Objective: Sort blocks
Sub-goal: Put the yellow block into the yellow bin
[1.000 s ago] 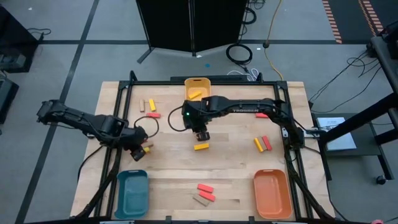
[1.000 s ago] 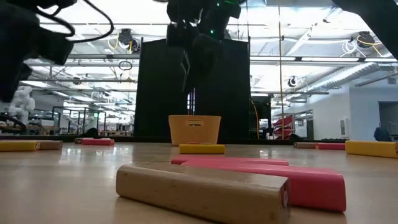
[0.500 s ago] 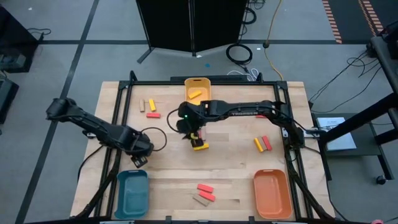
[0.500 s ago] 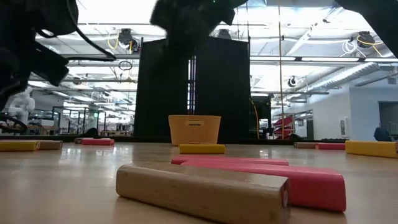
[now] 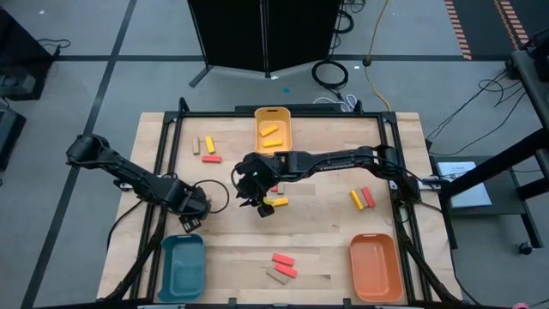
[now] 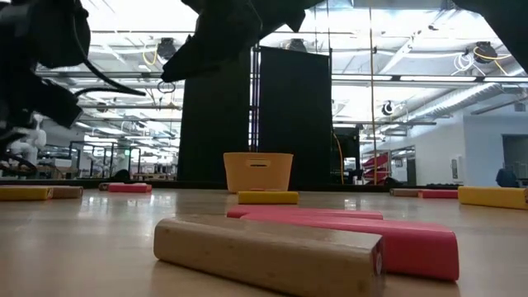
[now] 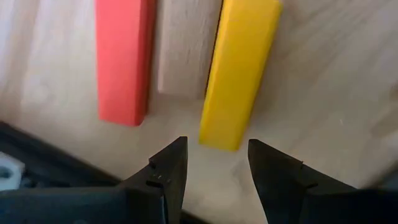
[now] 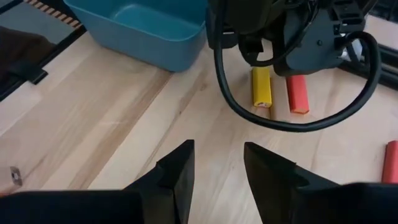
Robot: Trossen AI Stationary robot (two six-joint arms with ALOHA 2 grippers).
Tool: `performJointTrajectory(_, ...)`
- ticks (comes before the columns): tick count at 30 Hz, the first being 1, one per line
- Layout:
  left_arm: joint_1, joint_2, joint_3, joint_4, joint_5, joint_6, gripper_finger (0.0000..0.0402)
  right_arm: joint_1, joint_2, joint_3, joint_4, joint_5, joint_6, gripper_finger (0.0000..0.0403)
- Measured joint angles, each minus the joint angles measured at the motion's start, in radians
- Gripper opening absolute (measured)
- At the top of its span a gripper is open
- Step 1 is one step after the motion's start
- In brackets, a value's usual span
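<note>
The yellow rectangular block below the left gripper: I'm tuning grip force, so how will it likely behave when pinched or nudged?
The yellow rectangular block looks stiff, so it likely won't flex. Its flat faces suggest sliding rather than rolling. Its smooth paint may slip in the open left gripper; a nudge could shove the tan wooden block alongside it.

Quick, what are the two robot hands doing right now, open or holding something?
Left hand: open, empty, above a yellow block.
Right hand: open, empty, over bare table.

Wood table (image 5: 326, 249) w/ blocks (image 5: 283, 265), yellow (image 5: 273, 120), teal (image 5: 184, 266), orange trays (image 5: 375, 266).
</note>
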Motion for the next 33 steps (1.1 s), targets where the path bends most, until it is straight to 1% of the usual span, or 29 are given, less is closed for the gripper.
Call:
performJointTrajectory(6,0.000,-0.002,-0.047,0.106,-0.010,0.001,0.0166,0.000,0.000,0.000,-0.021,0.000,0.001,0.0132)
performJointTrajectory(10,0.000,-0.002,-0.069,0.113,-0.012,0.000,0.0166,0.000,0.000,0.000,-0.025,0.000,0.002,0.0132)
performJointTrajectory(17,0.000,-0.002,-0.071,0.125,-0.011,0.004,0.0163,0.000,0.000,0.000,-0.027,0.000,0.020,0.0132)
performJointTrajectory(20,0.000,-0.002,-0.071,0.126,-0.010,0.001,0.0143,0.000,0.000,0.000,-0.028,0.000,0.021,0.0132)
performJointTrajectory(25,0.000,-0.002,-0.071,0.124,-0.009,0.001,0.0088,0.000,0.000,0.000,-0.035,0.000,0.028,0.0132)
performJointTrajectory(33,0.000,-0.023,-0.059,0.119,-0.009,0.003,0.0084,0.000,0.000,0.000,-0.036,0.000,0.028,0.0132)
